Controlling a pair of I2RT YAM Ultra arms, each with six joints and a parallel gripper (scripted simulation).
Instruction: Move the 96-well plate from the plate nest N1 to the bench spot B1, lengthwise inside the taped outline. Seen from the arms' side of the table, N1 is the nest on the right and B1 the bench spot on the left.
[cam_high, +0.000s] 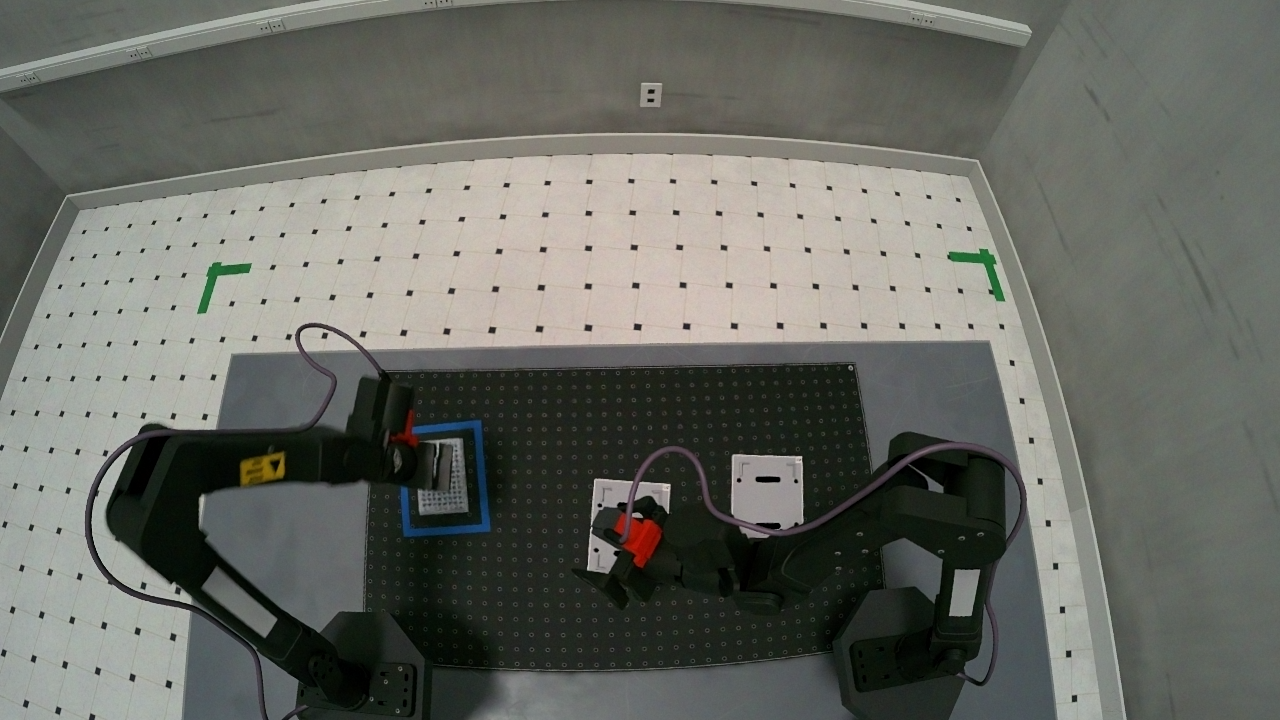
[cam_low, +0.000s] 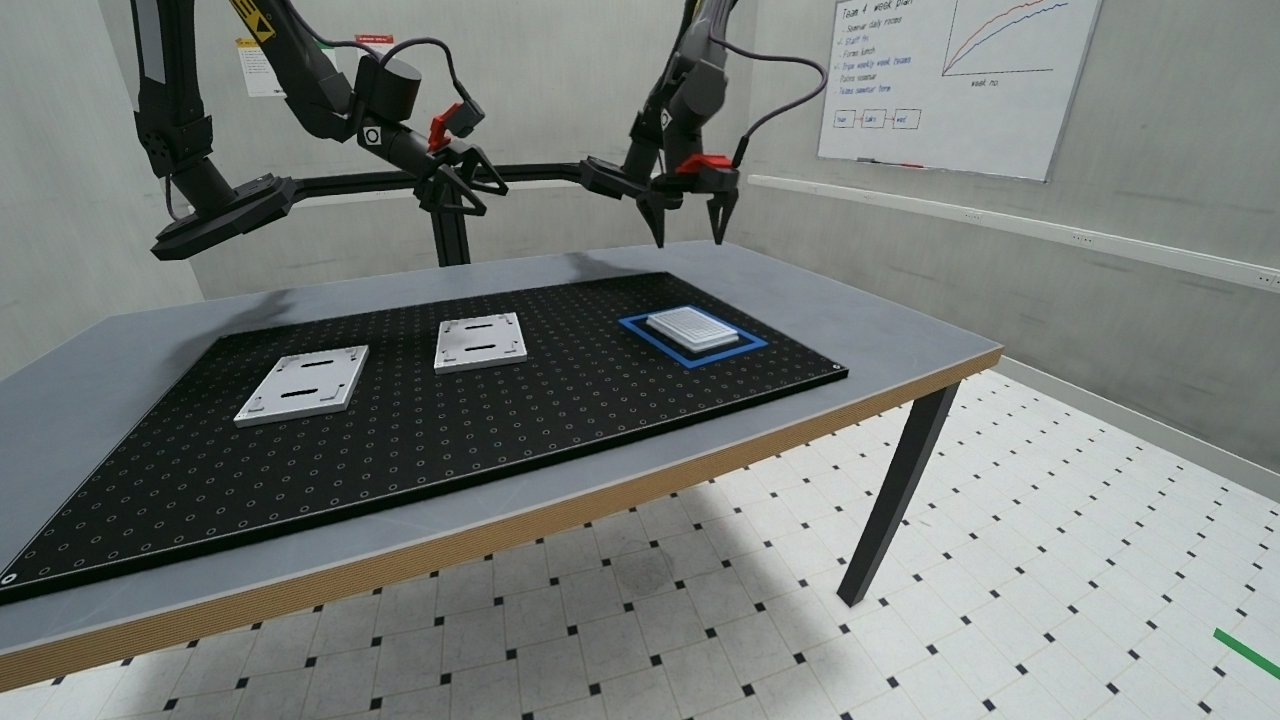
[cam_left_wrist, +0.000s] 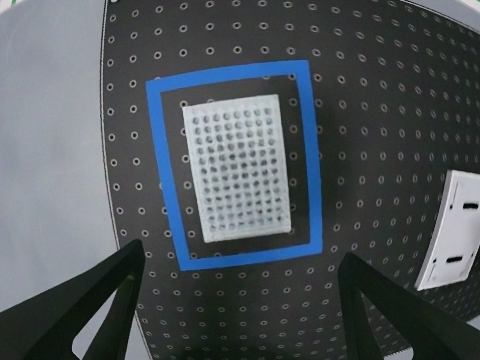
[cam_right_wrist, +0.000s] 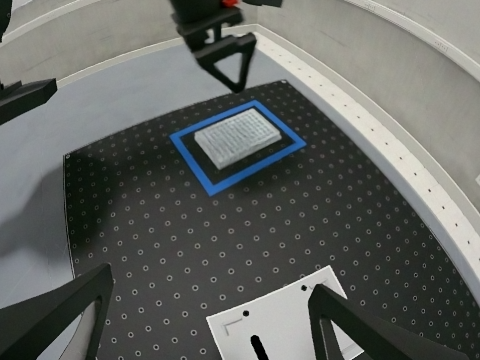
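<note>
The white 96-well plate (cam_high: 456, 488) (cam_low: 691, 328) (cam_left_wrist: 240, 170) (cam_right_wrist: 237, 135) lies flat inside the blue taped outline (cam_high: 484, 483) (cam_low: 729, 353) (cam_left_wrist: 314, 160) (cam_right_wrist: 260, 168) of B1. Its long sides run along the outline's long sides, and black board shows on all four sides in the left wrist view. My left gripper (cam_low: 689, 241) (cam_left_wrist: 245, 259) is open and empty, above and clear of the plate. Nest N1 (cam_high: 767, 501) (cam_low: 308, 377) is empty. My right gripper (cam_low: 493, 200) (cam_right_wrist: 214, 289) is open and empty, raised near the middle nest.
The white middle nest (cam_high: 617, 492) (cam_low: 480, 336) (cam_left_wrist: 455, 230) (cam_right_wrist: 280, 310) holds nothing and stands between B1 and N1. The right arm partly covers it in the top view. Both nests and the outline are on the black perforated board (cam_high: 554, 626) (cam_low: 537, 402).
</note>
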